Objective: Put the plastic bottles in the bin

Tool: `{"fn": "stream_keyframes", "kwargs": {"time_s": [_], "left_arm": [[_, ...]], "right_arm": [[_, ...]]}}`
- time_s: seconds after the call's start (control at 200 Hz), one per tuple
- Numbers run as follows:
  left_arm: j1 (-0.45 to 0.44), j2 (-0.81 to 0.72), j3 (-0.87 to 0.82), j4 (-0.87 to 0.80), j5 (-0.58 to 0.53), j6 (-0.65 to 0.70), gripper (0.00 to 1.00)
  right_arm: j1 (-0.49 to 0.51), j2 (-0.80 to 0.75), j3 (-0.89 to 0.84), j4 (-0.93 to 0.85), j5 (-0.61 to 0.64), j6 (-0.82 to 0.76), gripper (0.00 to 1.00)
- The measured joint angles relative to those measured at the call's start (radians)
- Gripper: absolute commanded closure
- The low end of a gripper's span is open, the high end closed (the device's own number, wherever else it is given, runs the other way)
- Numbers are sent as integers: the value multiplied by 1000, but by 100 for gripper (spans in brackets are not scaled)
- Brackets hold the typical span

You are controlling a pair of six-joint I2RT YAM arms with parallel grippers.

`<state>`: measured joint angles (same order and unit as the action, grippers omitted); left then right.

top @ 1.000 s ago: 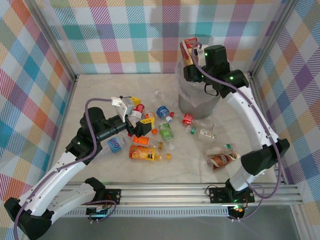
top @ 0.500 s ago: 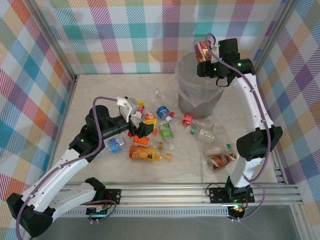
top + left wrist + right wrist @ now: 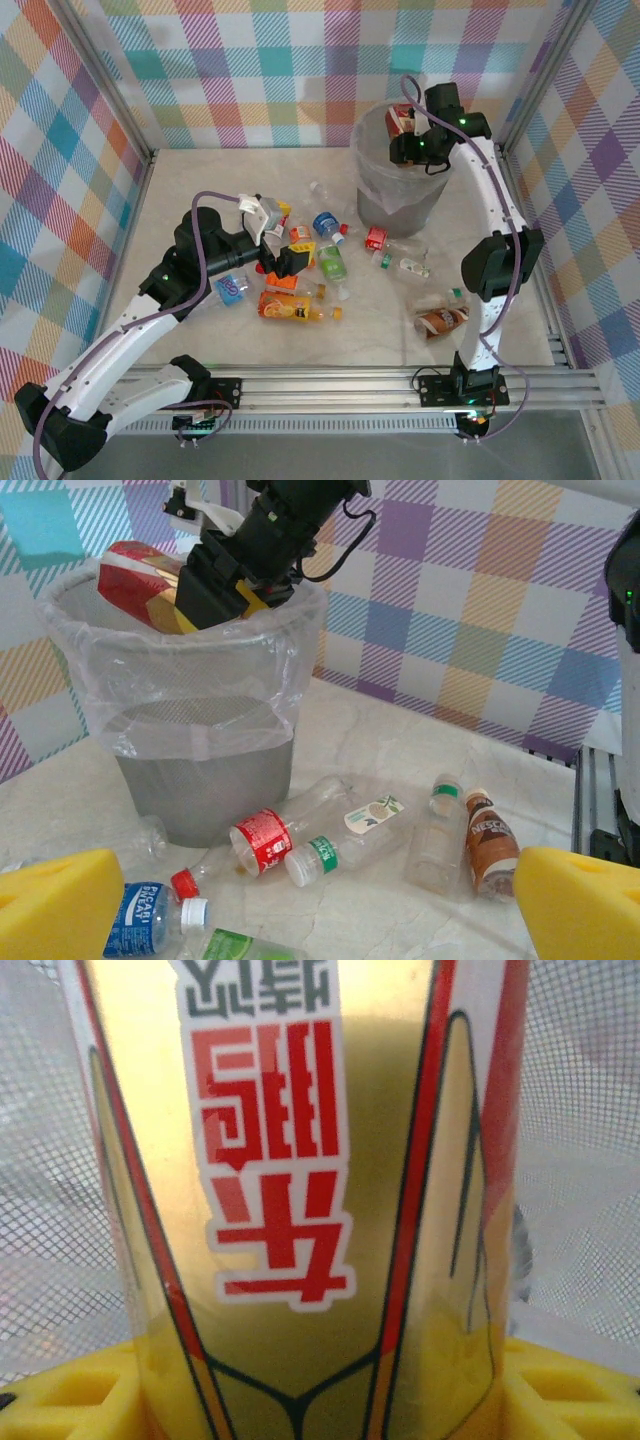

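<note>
My right gripper (image 3: 408, 138) is shut on a red-and-gold labelled plastic bottle (image 3: 400, 119) and holds it inside the mouth of the bin (image 3: 393, 207). The left wrist view shows that bottle (image 3: 138, 579) at the lined rim of the bin (image 3: 200, 780). In the right wrist view the bottle (image 3: 300, 1210) sits between the yellow pads (image 3: 70, 1400), with bin mesh (image 3: 585, 1160) behind. My left gripper (image 3: 287, 257) stands open well above the loose bottles, nothing between its fingers (image 3: 60, 905). Ahead of it lie a red-label bottle (image 3: 258, 840) and a clear one (image 3: 350, 842).
Several more bottles lie on the table: a blue-label one (image 3: 232, 288), an orange one (image 3: 285, 307), a green-label one (image 3: 332, 263), a brown one (image 3: 440, 321). Frame posts and checked walls close in the table (image 3: 200, 190).
The right gripper has carried the bottle from above the bin's back-left rim to the right and down into the bin's mouth. The left arm has crept slightly forward, still open.
</note>
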<state>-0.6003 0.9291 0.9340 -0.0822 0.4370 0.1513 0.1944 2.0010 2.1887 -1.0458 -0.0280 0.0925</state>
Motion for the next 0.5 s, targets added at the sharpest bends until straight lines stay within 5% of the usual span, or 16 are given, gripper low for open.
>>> {"fn": "stream_keyframes", "kwargs": {"time_s": [0.5], "left_arm": [[0, 27, 27, -24, 26, 3, 0]], "right_arm": [[-12, 100, 90, -104, 0, 15, 45]]}}
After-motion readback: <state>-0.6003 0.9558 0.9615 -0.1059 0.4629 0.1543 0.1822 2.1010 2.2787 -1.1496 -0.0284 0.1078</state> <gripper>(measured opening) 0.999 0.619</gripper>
